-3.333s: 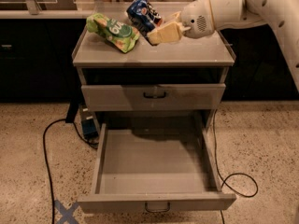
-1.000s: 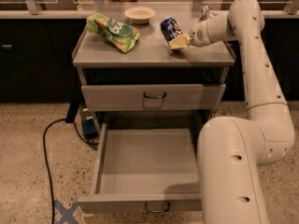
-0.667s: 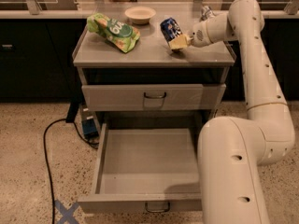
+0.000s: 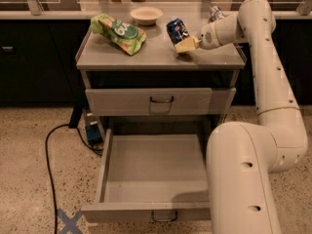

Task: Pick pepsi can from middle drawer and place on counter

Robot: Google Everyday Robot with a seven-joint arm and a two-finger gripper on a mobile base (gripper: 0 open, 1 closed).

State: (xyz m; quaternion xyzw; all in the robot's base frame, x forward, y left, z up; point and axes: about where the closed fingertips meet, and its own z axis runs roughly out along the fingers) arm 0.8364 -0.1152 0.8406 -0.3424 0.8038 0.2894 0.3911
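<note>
Speckled terrazzo flooring (image 4: pixel 29 145) is spreading out around a grey drawer cabinet (image 4: pixel 92 82), with dark cupboards (image 4: pixel 34 62) running behind it. Towering over the cabinet's right side, the robot's white arm (image 4: pixel 273 82) is bending up from the foreground and covering the right front corner of the middle drawer (image 4: pixel 151 172). That drawer is standing pulled out at the cabinet's bottom, its flat floor bare. Above it, the taller drawer front (image 4: pixel 122 101) is sitting closed.

On the cabinet's top, the counter (image 4: pixel 156 55), a green snack bag (image 4: pixel 118 32) is lying at the left rear. A pale bowl (image 4: pixel 146 15) is resting at the rear of the cabinet's top. The pepsi can (image 4: pixel 177 30) is leaning tilted over the counter's right half, its lower end at the surface. The gripper (image 4: pixel 184 45) is reaching in from the right, its yellowish fingers (image 4: pixel 187 44) opening around the can's lower part.

Left of the cabinet, a black cable (image 4: pixel 48 152) is looping across the floor, and a blue tape cross (image 4: pixel 68 222) is showing near the drawer's front left corner.
</note>
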